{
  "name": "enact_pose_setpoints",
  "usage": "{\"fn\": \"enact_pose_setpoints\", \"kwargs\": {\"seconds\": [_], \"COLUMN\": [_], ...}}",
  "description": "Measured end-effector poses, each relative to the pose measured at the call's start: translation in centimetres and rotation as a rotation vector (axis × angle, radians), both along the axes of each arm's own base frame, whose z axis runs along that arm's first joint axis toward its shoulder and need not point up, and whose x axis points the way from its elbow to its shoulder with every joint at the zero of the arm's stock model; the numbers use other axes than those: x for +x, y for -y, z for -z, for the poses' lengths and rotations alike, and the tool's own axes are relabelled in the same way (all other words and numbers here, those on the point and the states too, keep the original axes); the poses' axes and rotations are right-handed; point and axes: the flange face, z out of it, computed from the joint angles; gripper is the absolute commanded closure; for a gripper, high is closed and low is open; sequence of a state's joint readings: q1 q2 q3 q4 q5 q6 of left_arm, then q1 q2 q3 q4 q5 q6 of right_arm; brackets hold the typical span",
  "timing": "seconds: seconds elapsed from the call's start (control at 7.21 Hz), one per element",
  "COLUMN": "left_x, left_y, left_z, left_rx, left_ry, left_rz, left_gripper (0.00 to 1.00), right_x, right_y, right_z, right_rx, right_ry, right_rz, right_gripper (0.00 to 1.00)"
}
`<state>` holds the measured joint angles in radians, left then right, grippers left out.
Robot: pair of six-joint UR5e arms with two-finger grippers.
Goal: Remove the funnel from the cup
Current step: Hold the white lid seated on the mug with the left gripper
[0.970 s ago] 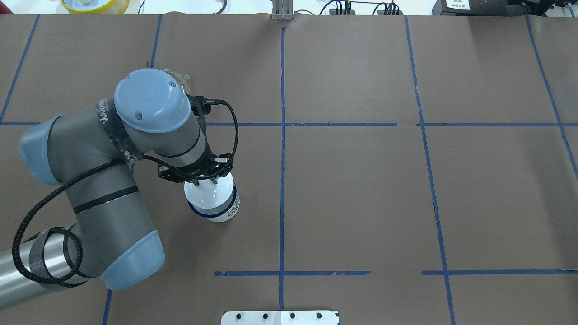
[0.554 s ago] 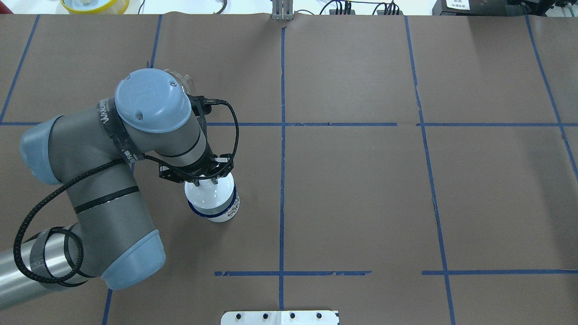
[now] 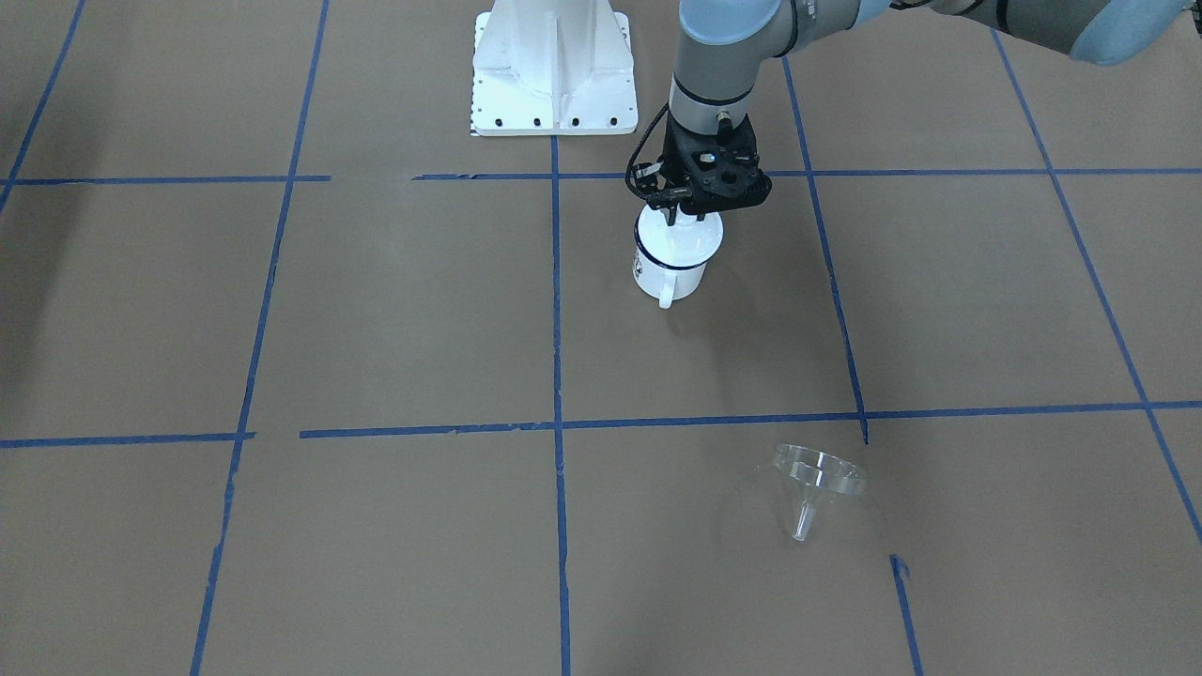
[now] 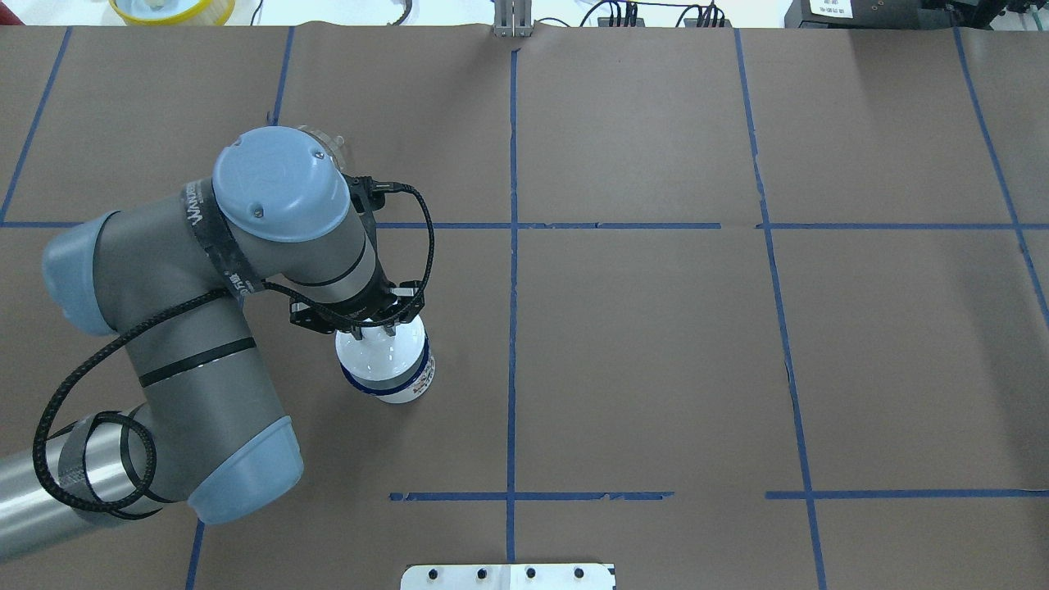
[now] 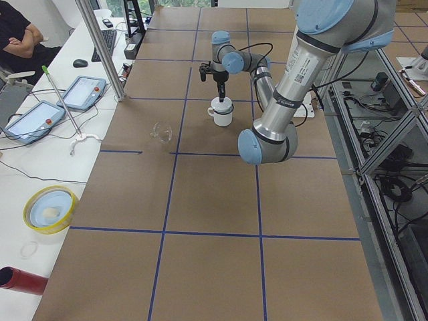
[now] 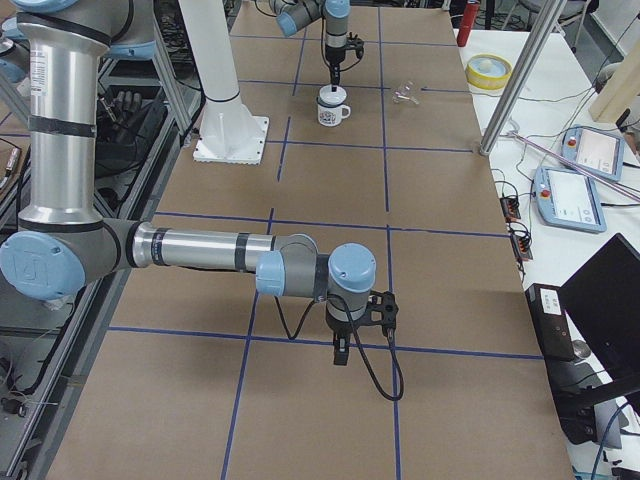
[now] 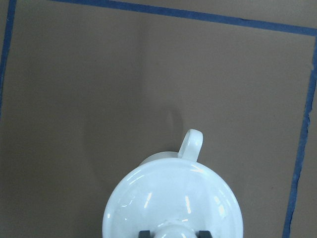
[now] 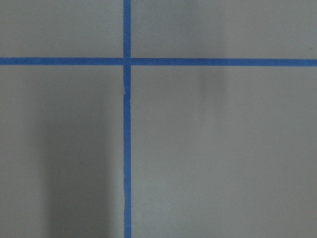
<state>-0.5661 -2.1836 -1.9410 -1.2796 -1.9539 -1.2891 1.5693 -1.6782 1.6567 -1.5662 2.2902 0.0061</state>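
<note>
Funnel [image 3: 815,479] is lying on table [image 3: 376,329], well apart from cup [image 3: 669,272]; left gripper [image 3: 684,218] is pinching knob of lid [image 7: 173,198] sitting on cup; right gripper [image 6: 341,354]: cannot tell its grip

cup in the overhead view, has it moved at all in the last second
No. The cup sits in the same spot left of the central blue tape line, lid on, with the left pincer closed on the lid.

Brown paper marked with blue tape lines [image 4: 512,246] covers the worktop [image 4: 656,369]; beside the worktop, a white bench [image 5: 27,200] carries two tablets [image 5: 83,92].
</note>
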Motion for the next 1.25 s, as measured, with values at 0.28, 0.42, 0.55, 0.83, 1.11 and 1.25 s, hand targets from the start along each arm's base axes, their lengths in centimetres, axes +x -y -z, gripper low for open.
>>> {"fn": "enact_pose_setpoints", "kwargs": {"seconds": [0.28,0.42,0.55,0.83,1.11,1.25], "left_x": [0.23,0.23,0.25,0.26,0.19,0.16], "left_y": [0.12,0.11,0.12,0.15,0.1,0.08], "left_z": [-0.13,-0.11,-0.13,-0.19,-0.15,-0.12], "left_rx": [0.002,0.002,0.002,0.002,0.003,0.003], "left_ry": [-0.005,-0.007,-0.006,-0.005,-0.006,-0.006], "left_rz": [-0.002,-0.002,-0.002,-0.001,-0.001,-0.002], "left_gripper": [1.0,1.0,1.0,1.0,1.0,1.0], "right_x": [0.0,0.0,0.0,0.0,0.0,0.0], "right_y": [0.0,0.0,0.0,0.0,0.0,0.0], "right_z": [0.0,0.0,0.0,0.0,0.0,0.0], "right_rx": [0.0,0.0,0.0,0.0,0.0,0.0], "right_ry": [0.0,0.0,0.0,0.0,0.0,0.0], "right_rz": [0.0,0.0,0.0,0.0,0.0,0.0], "right_gripper": [0.0,0.0,0.0,0.0,0.0,0.0]}}
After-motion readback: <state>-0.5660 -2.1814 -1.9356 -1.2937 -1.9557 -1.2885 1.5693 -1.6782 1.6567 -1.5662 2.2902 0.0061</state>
